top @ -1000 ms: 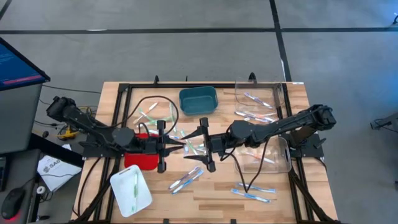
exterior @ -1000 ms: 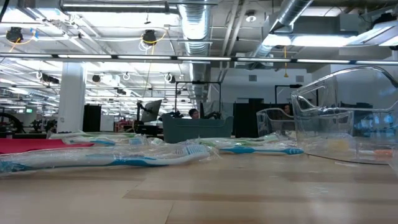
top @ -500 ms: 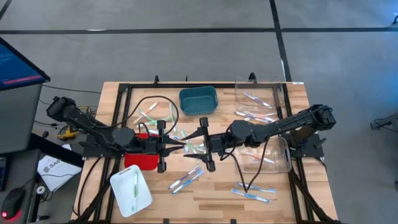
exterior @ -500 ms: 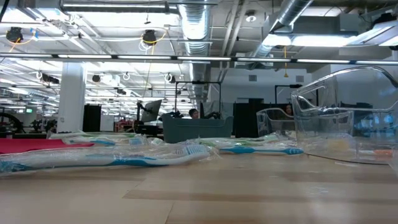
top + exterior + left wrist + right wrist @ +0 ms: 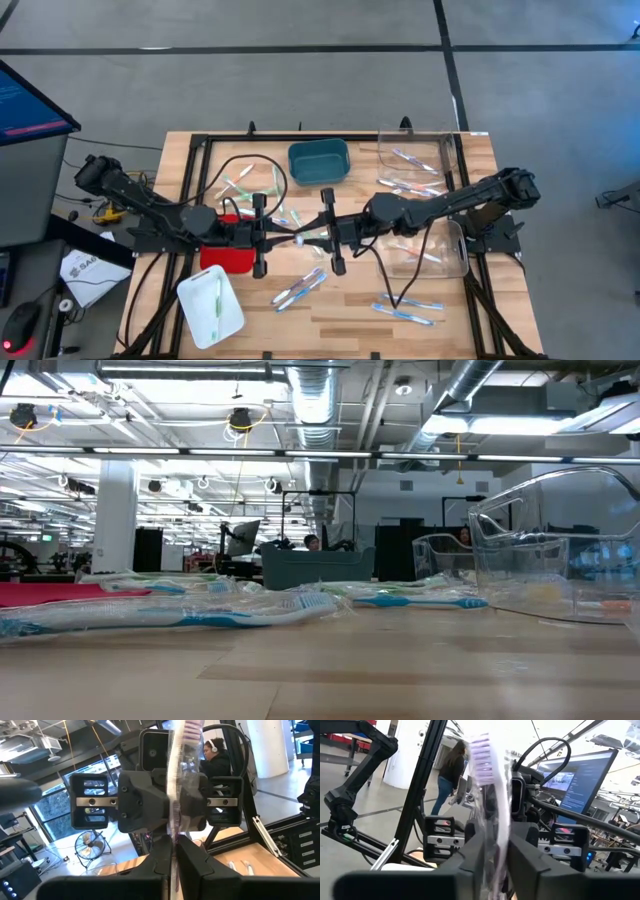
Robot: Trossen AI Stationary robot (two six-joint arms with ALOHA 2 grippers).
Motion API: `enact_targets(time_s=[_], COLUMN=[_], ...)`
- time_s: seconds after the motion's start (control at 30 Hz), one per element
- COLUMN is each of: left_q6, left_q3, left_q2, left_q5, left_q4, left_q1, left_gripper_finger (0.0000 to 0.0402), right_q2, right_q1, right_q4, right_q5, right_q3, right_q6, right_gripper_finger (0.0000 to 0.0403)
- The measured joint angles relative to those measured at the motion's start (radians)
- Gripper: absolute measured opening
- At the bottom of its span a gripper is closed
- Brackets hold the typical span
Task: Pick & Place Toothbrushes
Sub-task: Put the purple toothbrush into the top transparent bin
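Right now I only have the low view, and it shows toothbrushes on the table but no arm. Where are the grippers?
Observer: Both are over the middle of the table, tip to tip: the left gripper facing the right gripper.
Operator: Is either one holding something?
Observer: Yes. The left fingers are shut on a wrapped purple toothbrush.
Operator: And the right one?
Observer: Its fingers are closed on the same toothbrush, so both grippers hold it at once, as in a handover.
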Motion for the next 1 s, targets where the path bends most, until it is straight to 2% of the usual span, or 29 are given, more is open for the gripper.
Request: enact_targets(time_s=[0.1, 0.17, 0.23, 0.37, 0.5, 0.67, 0.8, 1.0], left_q6=[0.002, 0.002, 0.000, 0.011, 0.012, 0.014, 0.011, 0.011], left_q3=[0.000, 0.000, 0.001, 0.002, 0.002, 0.002, 0.002, 0.002], left_q2=[0.000, 0.000, 0.000, 0.000, 0.000, -0.011, -0.027, -0.033], left_q5=[-0.004, -0.004, -0.011, -0.080, -0.242, -0.505, -0.653, -0.695], left_q4=[-0.001, -0.001, -0.012, -0.036, -0.043, -0.036, -0.034, -0.037], left_q1=[0.000, 0.000, 0.000, 0.000, -0.011, -0.020, -0.019, -0.032], left_gripper_finger=[0.0014, 0.0025, 0.0038, 0.0072, 0.0117, 0.0172, 0.0199, 0.0214], right_q2=[0.000, 0.000, 0.000, 0.000, 0.000, -0.003, -0.008, -0.034], right_q1=[0.000, 0.000, 0.000, 0.003, 0.018, 0.037, 0.056, 0.057], right_q4=[-0.004, -0.004, -0.008, -0.017, -0.023, -0.028, -0.029, -0.034], right_q5=[0.000, 0.001, 0.023, 0.133, 0.221, 0.329, 0.471, 0.781], right_q3=[0.000, 0.000, 0.000, 0.000, 0.000, 0.000, 0.000, -0.001], right_q6=[0.001, 0.000, 0.000, -0.018, -0.075, -0.117, -0.163, -0.265], right_gripper_finger=[0.0027, 0.0015, 0.0021, 0.0036, 0.0014, 0.0023, 0.0014, 0.0014])
